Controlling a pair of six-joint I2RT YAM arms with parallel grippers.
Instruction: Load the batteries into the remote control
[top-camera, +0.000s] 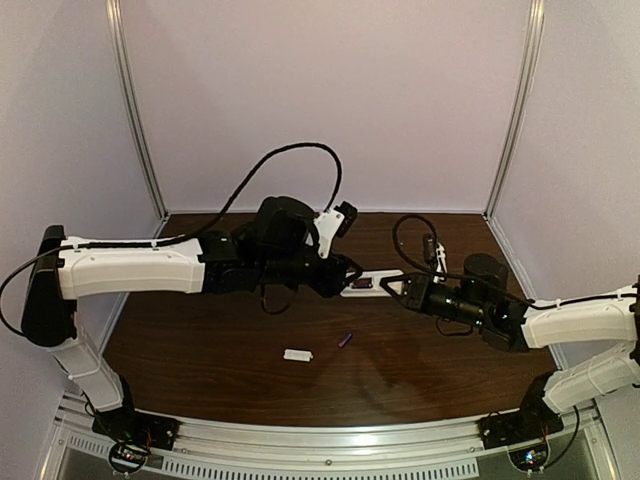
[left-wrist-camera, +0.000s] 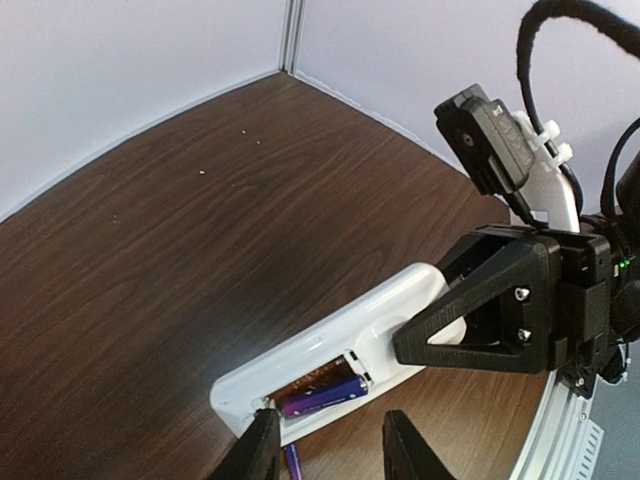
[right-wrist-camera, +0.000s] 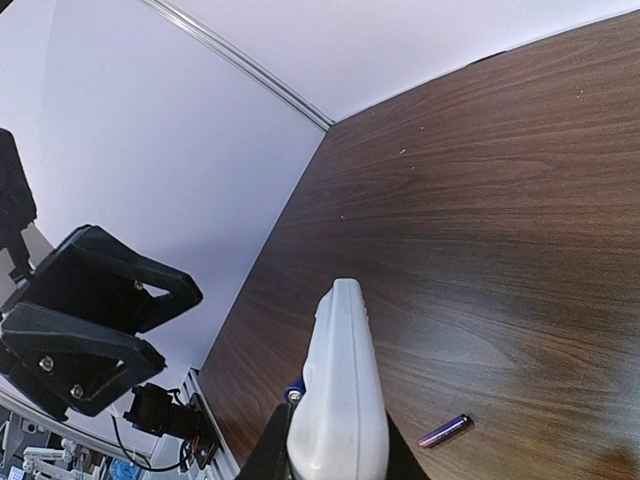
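Note:
The white remote control is held in the air, back side up, its battery bay open. My right gripper is shut on one end of the remote. One purple-blue battery lies in the bay, its end sticking out a little in the right wrist view. The second battery lies on the table below, also in the right wrist view. My left gripper is open and empty, its fingers straddling the bay's end, the left fingertip close to the seated battery.
The small white cover piece lies on the brown table left of the loose battery. Purple-white walls and metal posts enclose the back and sides. The aluminium rail with both arm bases runs along the near edge.

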